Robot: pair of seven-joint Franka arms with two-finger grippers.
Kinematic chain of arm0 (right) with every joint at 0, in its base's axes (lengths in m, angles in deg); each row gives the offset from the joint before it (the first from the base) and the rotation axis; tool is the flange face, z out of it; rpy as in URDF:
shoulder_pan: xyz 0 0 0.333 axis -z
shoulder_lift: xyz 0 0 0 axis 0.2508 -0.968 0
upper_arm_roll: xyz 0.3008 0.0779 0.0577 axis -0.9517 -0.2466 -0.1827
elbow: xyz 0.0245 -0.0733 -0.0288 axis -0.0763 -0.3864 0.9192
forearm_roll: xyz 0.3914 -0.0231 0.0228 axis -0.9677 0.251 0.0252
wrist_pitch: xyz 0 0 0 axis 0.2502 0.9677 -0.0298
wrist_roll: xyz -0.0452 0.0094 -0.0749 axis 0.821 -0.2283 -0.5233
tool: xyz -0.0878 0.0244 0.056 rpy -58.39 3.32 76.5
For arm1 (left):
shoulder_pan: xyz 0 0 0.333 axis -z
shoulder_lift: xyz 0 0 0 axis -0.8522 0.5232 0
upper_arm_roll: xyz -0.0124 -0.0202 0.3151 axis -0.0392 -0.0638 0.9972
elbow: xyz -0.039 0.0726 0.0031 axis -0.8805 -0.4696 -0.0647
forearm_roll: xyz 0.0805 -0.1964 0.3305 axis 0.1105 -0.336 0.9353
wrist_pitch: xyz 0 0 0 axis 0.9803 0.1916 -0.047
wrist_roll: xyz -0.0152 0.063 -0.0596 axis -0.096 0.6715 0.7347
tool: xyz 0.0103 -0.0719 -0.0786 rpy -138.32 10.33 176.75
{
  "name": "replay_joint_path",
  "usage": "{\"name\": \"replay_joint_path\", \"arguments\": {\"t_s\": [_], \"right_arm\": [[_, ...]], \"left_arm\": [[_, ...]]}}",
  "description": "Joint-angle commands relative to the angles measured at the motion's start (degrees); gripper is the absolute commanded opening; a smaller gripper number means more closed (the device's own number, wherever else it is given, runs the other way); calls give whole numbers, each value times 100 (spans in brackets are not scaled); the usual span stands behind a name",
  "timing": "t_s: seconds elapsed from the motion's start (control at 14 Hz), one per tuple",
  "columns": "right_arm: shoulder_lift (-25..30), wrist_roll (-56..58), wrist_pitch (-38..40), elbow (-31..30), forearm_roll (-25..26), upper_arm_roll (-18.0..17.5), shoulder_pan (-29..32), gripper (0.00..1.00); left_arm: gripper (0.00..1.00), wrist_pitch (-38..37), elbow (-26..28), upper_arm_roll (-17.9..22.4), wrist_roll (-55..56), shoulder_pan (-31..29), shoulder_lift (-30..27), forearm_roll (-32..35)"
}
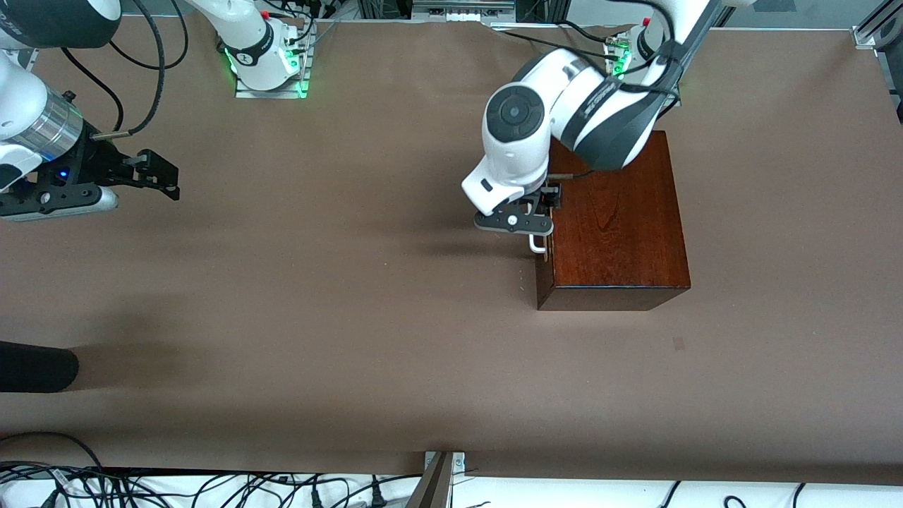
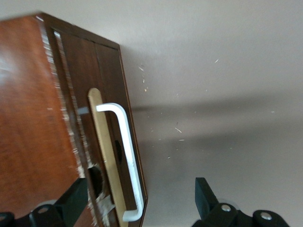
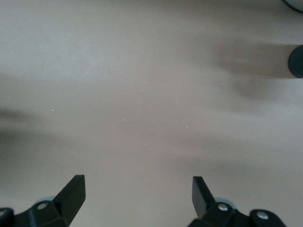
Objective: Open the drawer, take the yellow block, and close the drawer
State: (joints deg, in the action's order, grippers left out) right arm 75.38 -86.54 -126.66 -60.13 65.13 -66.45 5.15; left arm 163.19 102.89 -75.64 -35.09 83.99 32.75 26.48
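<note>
The rectangular dark mahogany wooden box (image 1: 617, 226) has a glossy, smooth top with visible grain, and its dark reddish-brown wooden drawer front (image 2: 106, 132) carries a smooth white U-shaped bar handle (image 2: 127, 156) that looks like plastic or painted metal. The brown tabletop (image 1: 317, 303) is matt and looks like paper or cloth. The left end effector (image 1: 544, 220) and the right end effector (image 1: 171, 185) have matt black fingers, while the arm shells are glossy white plastic.
</note>
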Motion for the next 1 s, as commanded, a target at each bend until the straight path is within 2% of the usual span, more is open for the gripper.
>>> {"name": "replay_joint_path", "arguments": {"t_s": [0.0,0.14,0.29,0.36,0.57,0.71,0.93], "right_arm": [[-21,-78,91,81,-104,5,-3,100],[-21,-69,91,90,-104,5,-3,100],[-21,-69,91,81,-113,5,-3,100],[-21,-69,91,90,-113,5,-3,100],[-21,-78,82,90,-104,-3,-3,100],[-12,-78,82,90,-104,-12,-12,100],[-12,-69,82,90,-104,-12,-21,100]], "left_arm": [[100,98,31,39,331,188,187,128],[100,134,242,48,491,303,196,206],[100,177,427,30,621,312,222,802],[100,178,480,30,779,355,231,883],[100,283,498,39,1070,574,406,1005],[100,441,498,39,1377,584,555,1330],[100,625,498,39,1475,593,696,1402]]}}
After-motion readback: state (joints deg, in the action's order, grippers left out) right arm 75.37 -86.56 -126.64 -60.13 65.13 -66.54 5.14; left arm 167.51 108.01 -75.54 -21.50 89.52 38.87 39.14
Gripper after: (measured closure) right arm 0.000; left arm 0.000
